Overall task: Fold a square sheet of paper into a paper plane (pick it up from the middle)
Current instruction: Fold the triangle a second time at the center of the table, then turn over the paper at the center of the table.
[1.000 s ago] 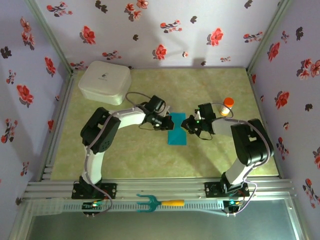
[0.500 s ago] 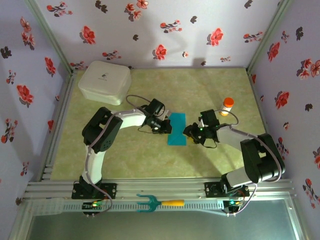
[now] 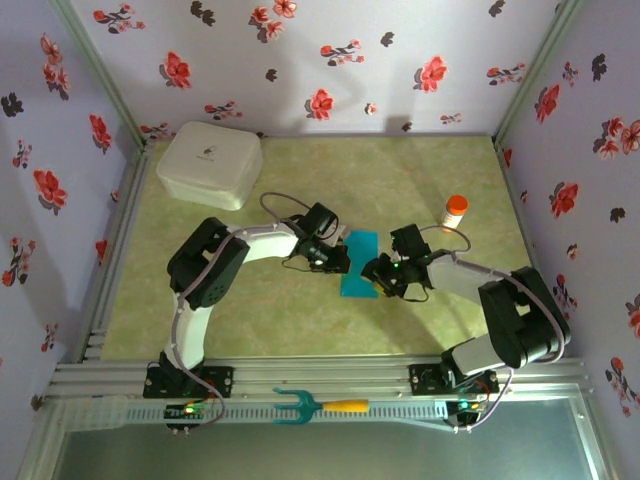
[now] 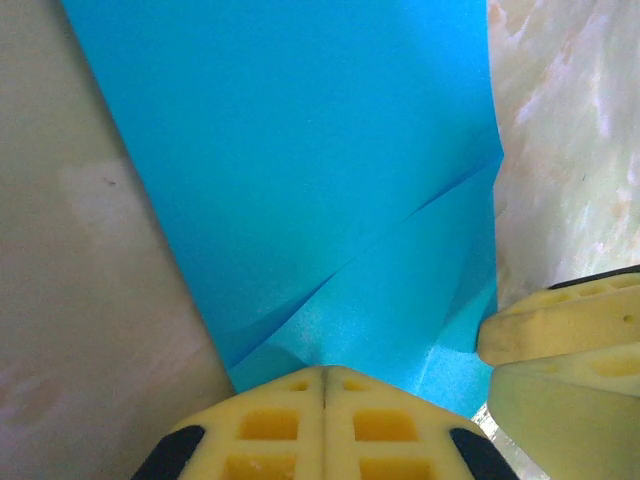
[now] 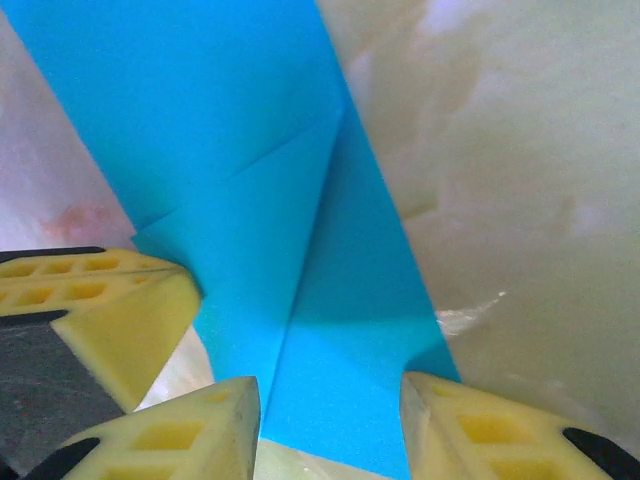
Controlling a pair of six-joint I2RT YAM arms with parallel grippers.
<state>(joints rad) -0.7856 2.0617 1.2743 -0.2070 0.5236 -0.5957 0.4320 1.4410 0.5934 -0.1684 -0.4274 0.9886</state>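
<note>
Two hands crowding one end of the fold!
The square sheet of paper (image 3: 358, 263), creased diagonally, lies mid-bench (image 3: 300, 320) between the arms. The left hand (image 4: 322, 378) is down low, pads closed tight and apparently pinching the edge. The right hand (image 5: 328, 388) is just beside it, fingers spread wide astride the same end. The danger: a right-hand close that lands off-line could drag the thin sheet out of the pinch and skew the crease.

No text, number or brand can be read anywhere. The white rounded-square plastic box with a lid (image 3: 209, 165) at the far left of the table carries a small dark mark on its top, too small to make out. The small white bottle with an orange cap (image 3: 456, 211) shows no legible label.
</note>
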